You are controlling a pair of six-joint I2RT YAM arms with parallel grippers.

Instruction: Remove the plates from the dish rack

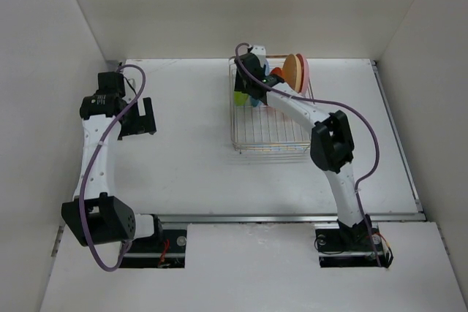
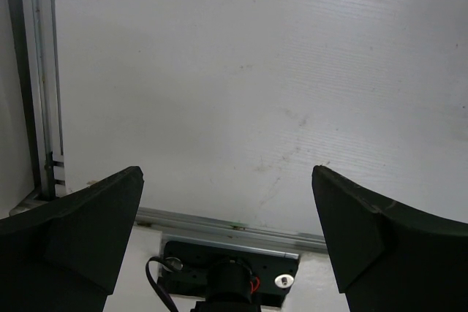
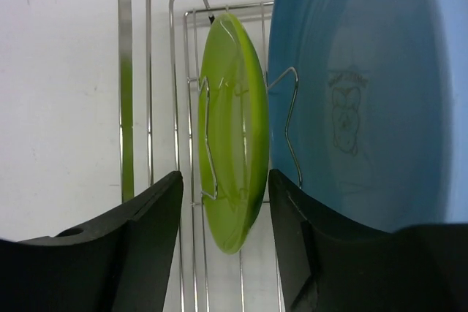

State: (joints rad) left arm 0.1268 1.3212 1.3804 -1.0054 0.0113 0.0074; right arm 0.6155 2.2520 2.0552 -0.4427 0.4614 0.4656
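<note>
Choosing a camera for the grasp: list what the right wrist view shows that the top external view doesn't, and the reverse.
Only right wrist: a faint printed figure on the large glossy blue plate, and the half-open right tool, its fingers either side of the small lime green plate, which stands on edge. Only top external: the open left tool far left, plus the pale yellow-orange round plate and pink plate at the far end. Both: the silver wire dish rack, the green and blue plates.
</note>
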